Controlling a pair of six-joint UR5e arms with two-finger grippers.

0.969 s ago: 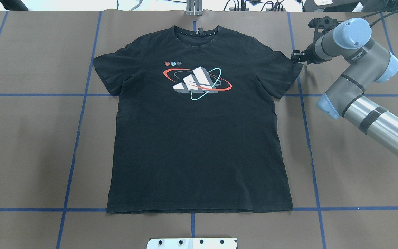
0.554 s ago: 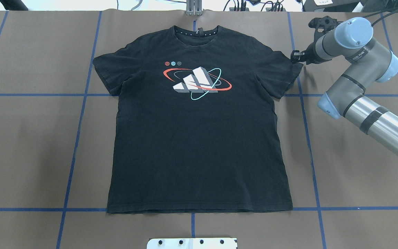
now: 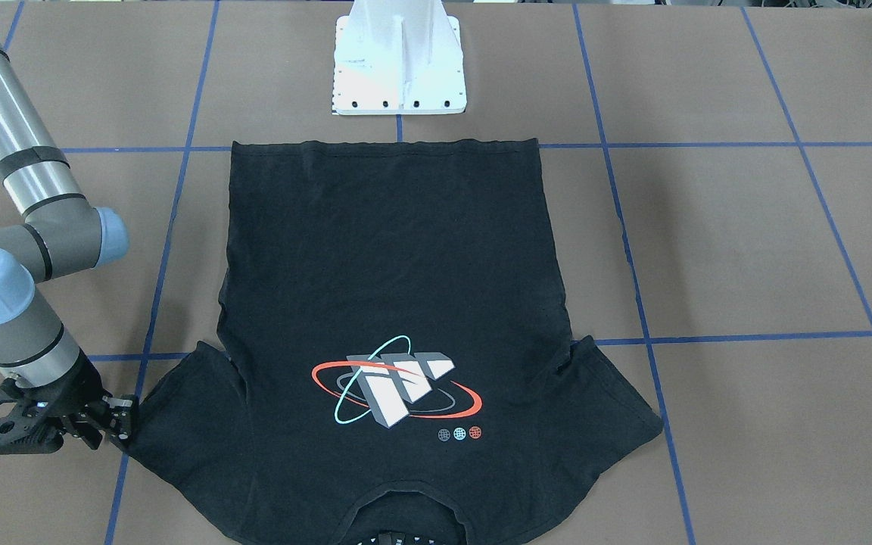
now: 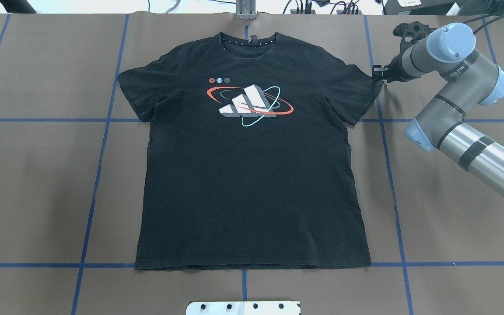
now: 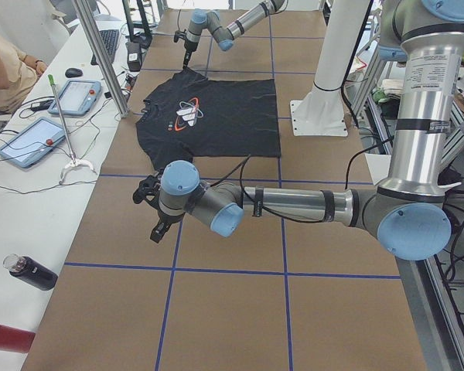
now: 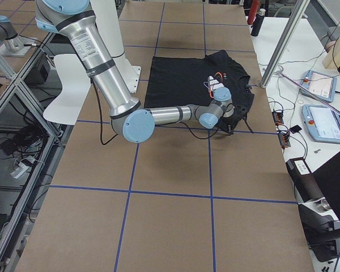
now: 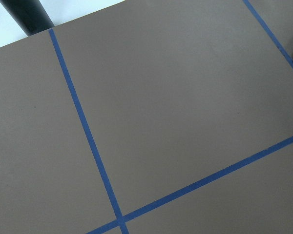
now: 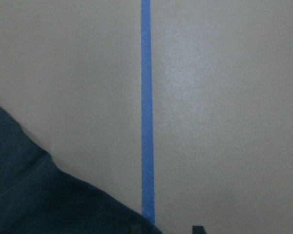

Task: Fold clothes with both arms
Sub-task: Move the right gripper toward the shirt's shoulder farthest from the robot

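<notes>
Overhead exterior shows the black T-shirt (image 4: 252,166) lying flat, logo up, on the brown paper worktop (image 4: 37,175) with blue tape lines (image 4: 99,166). The right gripper (image 4: 378,73) touches one sleeve edge; whether its jaws are clenched I cannot tell. The left gripper (image 5: 161,229) hangs apart, jaws also unclear.

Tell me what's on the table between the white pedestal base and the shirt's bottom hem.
Only bare brown table and a short strip of blue tape, seen in the front-facing view between the pedestal base and the T-shirt hem.

Bright, even light from above. A soft shadow lies beside the T-shirt (image 4: 252,166). The right wrist view is blurry.
</notes>
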